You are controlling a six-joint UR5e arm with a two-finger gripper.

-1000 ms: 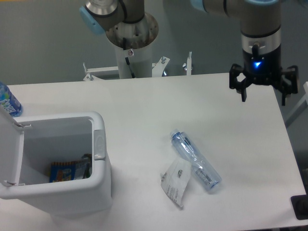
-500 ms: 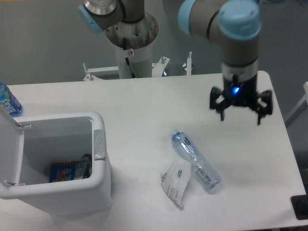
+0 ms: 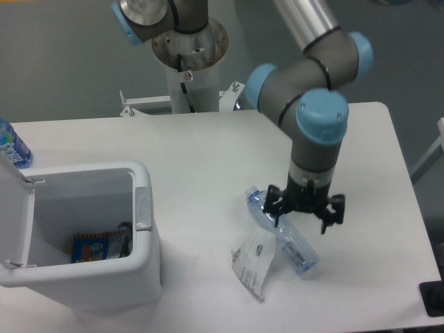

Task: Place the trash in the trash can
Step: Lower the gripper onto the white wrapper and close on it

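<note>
end effector (image 3: 302, 214): spread wide, empty | above crushed bottle (image 3: 283, 232) | wrapper (image 3: 254, 263) lower-left

The white tabletop (image 3: 208, 159) fills most of the view and has rounded corners. A blue-labelled bottle (image 3: 11, 146) stands at the 9 o'clock edge, partly cut off by the frame. A dark, flat object (image 3: 433, 298) lies at the 4 o'clock corner, on the tabletop. A grey wall (image 3: 62, 55) runs behind, at 12 o'clock.

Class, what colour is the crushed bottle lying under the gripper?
The crushed bottle is clear with a bluish tint, seen best in the fixed camera view.
</note>
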